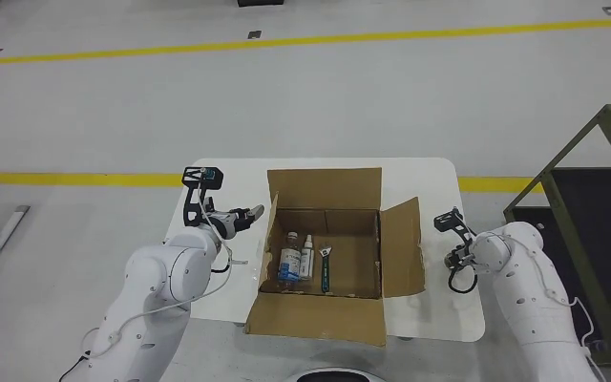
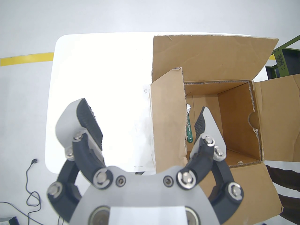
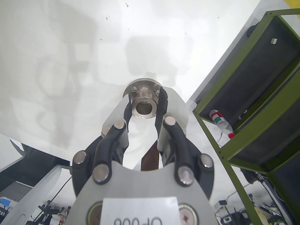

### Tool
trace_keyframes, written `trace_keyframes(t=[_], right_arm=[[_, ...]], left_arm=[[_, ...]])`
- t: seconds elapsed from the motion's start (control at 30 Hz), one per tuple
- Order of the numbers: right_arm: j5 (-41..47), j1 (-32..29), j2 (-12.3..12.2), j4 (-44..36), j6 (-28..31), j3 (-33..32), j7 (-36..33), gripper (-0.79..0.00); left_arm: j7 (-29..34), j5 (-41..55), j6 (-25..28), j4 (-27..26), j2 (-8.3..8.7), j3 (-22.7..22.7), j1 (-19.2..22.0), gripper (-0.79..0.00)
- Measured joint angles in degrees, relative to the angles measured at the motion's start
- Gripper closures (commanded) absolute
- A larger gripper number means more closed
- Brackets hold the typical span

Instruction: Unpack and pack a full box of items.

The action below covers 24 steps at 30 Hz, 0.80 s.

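From above: open cardboard box [image 1: 325,187] mid-table [image 1: 420,177], flaps spread; inside it, side by side, a large bottle [image 1: 289,265], a small bottle [image 1: 307,256] and a wrench [image 1: 325,268]; left gripper [image 1: 252,212] just outside the box's left flap, fingertips aimed at it, spread, holding nothing; right gripper [image 1: 449,222] past the right flap, apart from it, over the table.

From the left wrist: left gripper [image 2: 143,108] wide open, nothing between the pads; one fingertip [image 2: 201,122] in front of the box [image 2: 211,54] opening, the other [image 2: 90,118] over bare table [image 2: 98,71]; upright left flap seen between the two, farther off; green wrench [image 2: 189,129] handle on the box floor, just beside the box-side fingertip.

From the right wrist: right gripper [image 3: 145,100] partly open around a metal fitting [image 3: 143,108], a short flanged tube, not yet clamped; white table [image 3: 70,47] beyond the fingertips; green rack [image 3: 246,90] off to one side of the fingers, a plastic bottle [image 3: 221,122] lying on its shelf.
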<state>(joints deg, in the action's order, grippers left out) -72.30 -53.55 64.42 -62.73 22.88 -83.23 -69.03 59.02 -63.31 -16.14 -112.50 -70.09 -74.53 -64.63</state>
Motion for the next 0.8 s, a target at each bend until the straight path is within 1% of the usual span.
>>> trace_keyframes(t=[0.07,0.13,0.17,0.2,0.23,0.6,0.73,0.8], right_arm=[[0.10,0.14,-0.04,0.36,-0.05,0.22,0.09,-0.209],[0.22,0.34,-0.09,0.86,-0.09,0.47,0.23,-0.132],[0.33,0.45,-0.11,1.06,-0.13,0.56,0.26,-0.052],[0.45,0.59,-0.13,1.26,-0.16,0.69,0.28,-0.015],[0.52,0.68,-0.16,1.39,-0.18,0.78,0.29,0.000],[1.72,1.59,-0.35,1.90,-0.74,1.94,0.54,0.000],[3.51,1.52,-0.73,-0.78,-0.82,0.58,0.62,0.000],[5.05,1.09,-1.08,-3.71,-0.69,-0.95,0.37,0.000]], left_arm=[[0.00,0.00,0.00,0.00,0.00,0.00,0.00,-0.785],[0.00,0.00,0.00,0.00,0.00,0.00,0.00,-0.785],[0.00,0.00,0.00,0.00,0.00,0.00,0.00,-0.785],[0.00,0.00,0.00,0.00,0.00,0.00,0.00,-0.785],[0.00,0.00,0.00,0.00,0.00,0.00,0.00,-0.785],[0.00,0.00,0.00,0.00,0.00,0.00,0.00,-0.785],[0.00,0.00,0.00,0.00,0.00,0.00,0.00,-0.785],[0.00,0.00,0.00,0.00,0.00,0.00,0.00,-0.785]])
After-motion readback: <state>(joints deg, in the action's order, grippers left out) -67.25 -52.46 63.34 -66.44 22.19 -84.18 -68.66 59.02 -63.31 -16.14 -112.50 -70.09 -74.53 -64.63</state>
